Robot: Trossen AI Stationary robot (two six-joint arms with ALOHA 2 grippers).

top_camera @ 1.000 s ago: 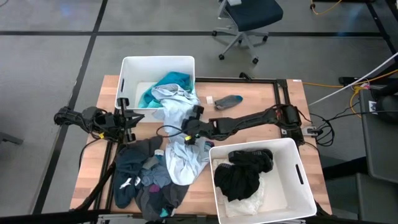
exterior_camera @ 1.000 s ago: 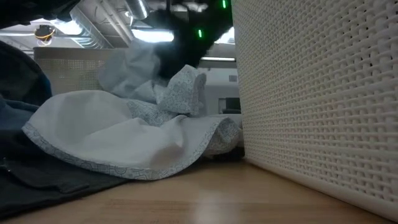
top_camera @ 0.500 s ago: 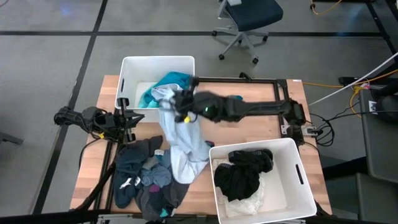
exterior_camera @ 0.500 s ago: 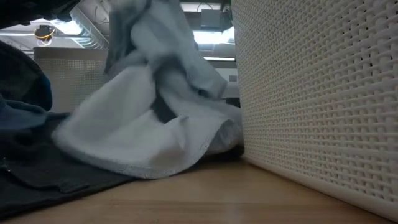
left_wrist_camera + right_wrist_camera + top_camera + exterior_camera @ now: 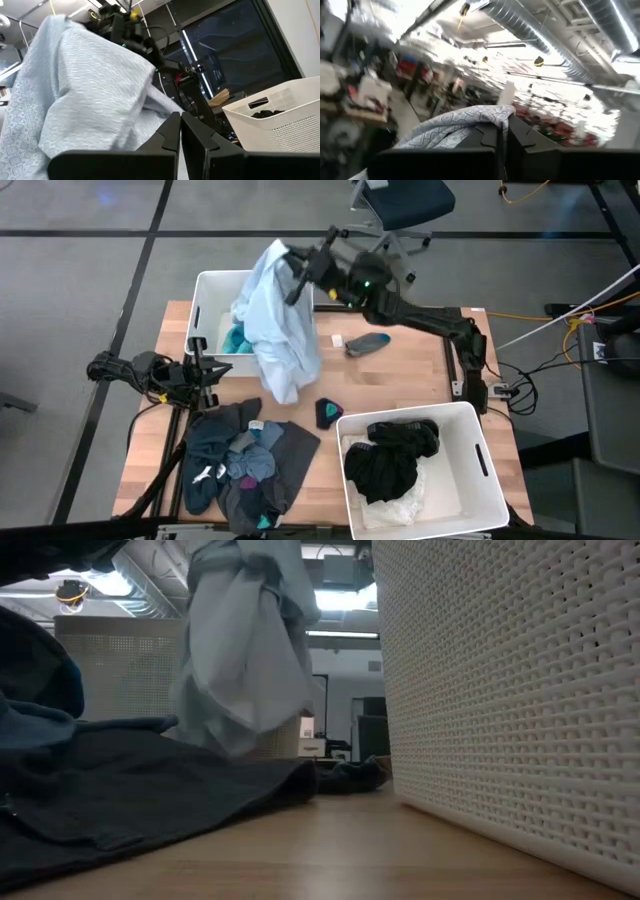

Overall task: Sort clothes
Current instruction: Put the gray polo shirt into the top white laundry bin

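Observation:
My right gripper (image 5: 292, 268) is raised above the far left white bin (image 5: 205, 292) and shut on a pale grey-blue patterned garment (image 5: 277, 330). The garment also shows in the low view (image 5: 245, 660) and the left wrist view (image 5: 85, 90). A teal garment (image 5: 236, 338) lies in that bin. Dark grey and blue clothes (image 5: 240, 465) lie heaped at the table's near left. A small dark sock (image 5: 328, 413) lies on the wood beside them. My left gripper (image 5: 218, 370) waits shut at the left edge, its fingers (image 5: 172, 131) touching nothing. My right gripper pinches a bunched fold of the pale garment's upper end (image 5: 470, 122) between its two fingers. The fingers slant upward. The rest of the garment hangs slack below them, its lower end (image 5: 285, 388) clear of the table.
A second white bin (image 5: 478, 442) at the near right holds black clothes (image 5: 392, 460); its woven wall (image 5: 500, 690) fills the low view's right side. A grey sock (image 5: 367, 342) and a small white piece (image 5: 338, 339) lie on the far part of the table.
My right gripper has risen steeply and swung toward the far left bin, tipping from pointing down to pointing upward. The pale garment has come up with it, from lying spread over the pile to hanging clear. A small dark sock has come into view where it lay.

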